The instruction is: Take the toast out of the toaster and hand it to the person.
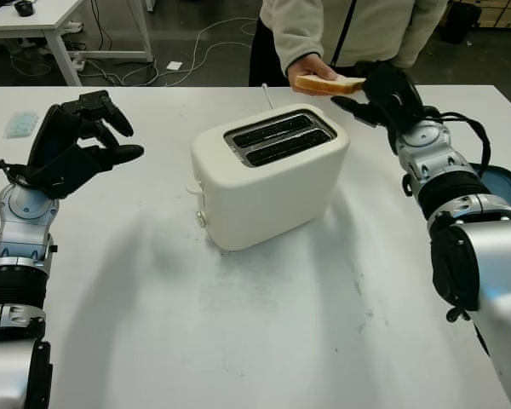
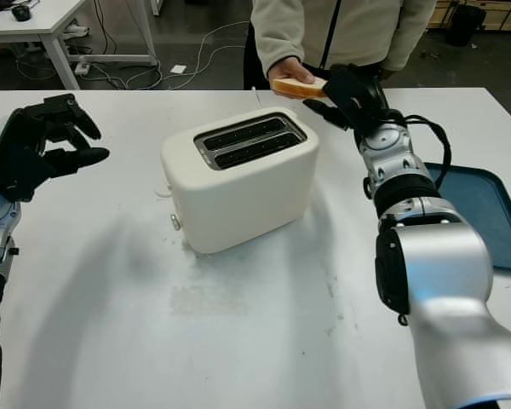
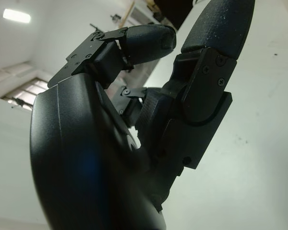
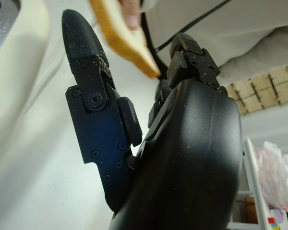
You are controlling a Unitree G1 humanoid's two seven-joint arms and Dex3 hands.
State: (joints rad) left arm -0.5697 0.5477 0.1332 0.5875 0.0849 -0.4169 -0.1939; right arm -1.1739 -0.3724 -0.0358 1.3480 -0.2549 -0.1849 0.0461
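Tabletop (image 1: 264,341), white and lightly scuffed, stretched away from the robot. At the near left, the left hand (image 1: 72,145) was raised above the surface, well apart from the toaster, its fingers (image 1: 119,156) curled inward and holding nothing. Near the middle stood a cream toaster (image 1: 268,175), turned at an angle, with both dark slots on top showing no bread and a small knob on its left end. At the right edge lay part of a blue tray (image 2: 481,213).

Beyond the toaster, at the far right, the right hand (image 1: 383,94) reached toward the far edge of the tabletop. Its fingers (image 4: 84,52) were released, holding nothing, one of them just below the toast (image 1: 330,83). A person's hand (image 1: 307,68) gripped the slice at its other end, holding it in the air above the far edge. That person, in a pale fleece jacket (image 1: 349,30), stood just behind the tabletop. Farther back stood a white desk (image 1: 43,21), with cables on the floor.
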